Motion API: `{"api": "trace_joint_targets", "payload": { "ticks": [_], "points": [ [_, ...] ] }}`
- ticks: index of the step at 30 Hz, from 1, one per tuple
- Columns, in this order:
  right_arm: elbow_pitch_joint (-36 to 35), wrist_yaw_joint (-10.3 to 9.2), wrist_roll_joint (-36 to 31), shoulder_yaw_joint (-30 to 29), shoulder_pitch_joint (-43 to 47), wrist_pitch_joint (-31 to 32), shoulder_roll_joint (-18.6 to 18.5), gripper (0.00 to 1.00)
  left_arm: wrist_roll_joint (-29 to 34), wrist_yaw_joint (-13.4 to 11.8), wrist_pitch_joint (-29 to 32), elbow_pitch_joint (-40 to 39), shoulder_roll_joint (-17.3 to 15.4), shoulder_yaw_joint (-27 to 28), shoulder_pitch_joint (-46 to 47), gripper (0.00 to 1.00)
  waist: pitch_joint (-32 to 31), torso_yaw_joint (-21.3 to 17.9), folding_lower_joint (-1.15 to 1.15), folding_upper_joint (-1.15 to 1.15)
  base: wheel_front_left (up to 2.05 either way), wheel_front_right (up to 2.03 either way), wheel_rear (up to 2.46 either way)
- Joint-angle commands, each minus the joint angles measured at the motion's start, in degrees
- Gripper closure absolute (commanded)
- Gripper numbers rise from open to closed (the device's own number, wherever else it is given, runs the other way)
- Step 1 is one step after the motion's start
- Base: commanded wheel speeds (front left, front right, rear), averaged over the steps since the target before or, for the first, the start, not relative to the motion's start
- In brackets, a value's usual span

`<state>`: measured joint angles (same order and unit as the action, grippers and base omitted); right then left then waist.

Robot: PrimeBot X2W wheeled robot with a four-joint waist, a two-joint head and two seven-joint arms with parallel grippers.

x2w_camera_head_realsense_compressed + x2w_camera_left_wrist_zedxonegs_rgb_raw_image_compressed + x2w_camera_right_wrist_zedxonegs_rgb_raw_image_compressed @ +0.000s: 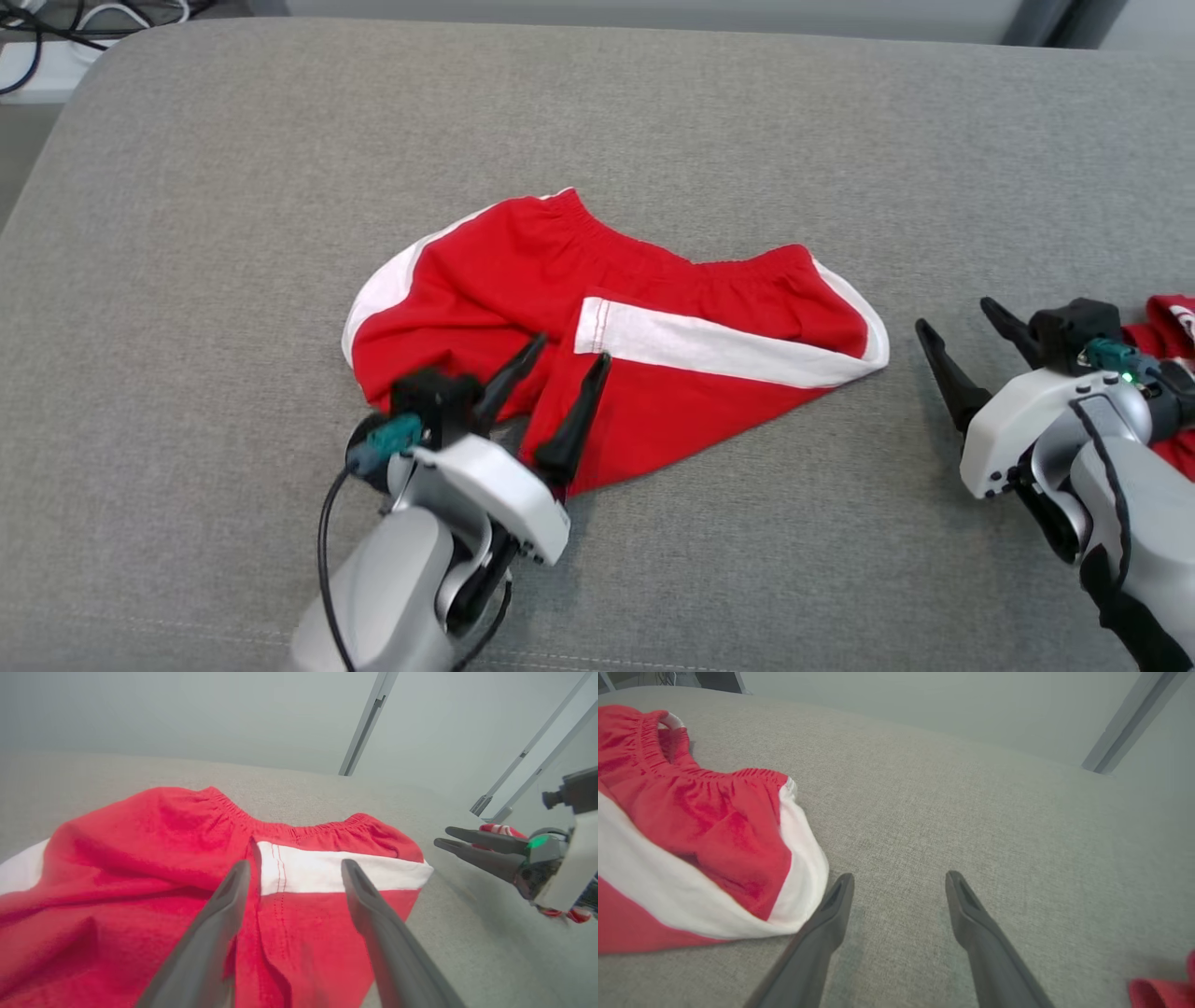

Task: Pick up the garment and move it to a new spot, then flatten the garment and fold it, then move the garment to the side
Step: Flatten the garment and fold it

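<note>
The garment [607, 336] is a pair of red shorts with white side stripes, lying folded over on the grey cushioned surface [597, 121] in the middle of the head view. My left gripper [571, 350] hovers open over its near edge, fingers spread with nothing between them; in the left wrist view the garment [140, 868] fills the space under the left gripper [293, 870]. My right gripper [954, 317] stands open just right of the shorts, apart from them. In the right wrist view the garment [691, 840] lies left of the open right gripper [899, 879].
Another red and white piece of cloth [1172, 327] lies at the right edge, partly behind my right wrist, also seen as cloth [1162, 991]. Cables [56, 28] lie beyond the far left corner. Bare grey surface stretches behind and left of the shorts.
</note>
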<state>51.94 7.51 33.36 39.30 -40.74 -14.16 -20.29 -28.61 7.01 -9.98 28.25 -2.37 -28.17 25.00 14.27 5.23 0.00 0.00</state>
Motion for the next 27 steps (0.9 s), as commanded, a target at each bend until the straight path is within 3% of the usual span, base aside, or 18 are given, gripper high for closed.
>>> {"api": "trace_joint_targets", "payload": {
  "ticks": [1,5,11,27],
  "points": [
    [-1.5,-0.02,-1.0,0.1,2.5,-0.8,-0.2,0.00,-0.9,0.2,0.5,-0.7,-0.5,1.4,3.1,0.00,-0.3,-0.8,0.00,0.00,0.00,0.00,0.00],
    [-3.7,-0.02,-2.8,-2.3,4.5,-0.8,0.9,0.00,-3.3,-1.1,4.1,3.5,-0.5,0.8,7.0,0.00,-0.5,-3.1,0.00,0.00,0.00,0.00,0.00],
    [-6.3,-0.02,-5.3,-4.8,6.7,-0.8,2.3,0.00,-4.6,-0.8,5.8,9.4,-1.2,0.5,9.6,0.00,-0.3,-5.6,0.00,0.00,0.00,0.00,0.00],
    [-8.5,-0.02,-7.7,-7.7,8.1,-0.8,4.0,0.00,-7.5,0.2,4.4,16.5,-1.1,-1.6,13.2,0.00,0.4,-5.9,0.00,0.00,0.00,0.00,0.00]
  ]
}}
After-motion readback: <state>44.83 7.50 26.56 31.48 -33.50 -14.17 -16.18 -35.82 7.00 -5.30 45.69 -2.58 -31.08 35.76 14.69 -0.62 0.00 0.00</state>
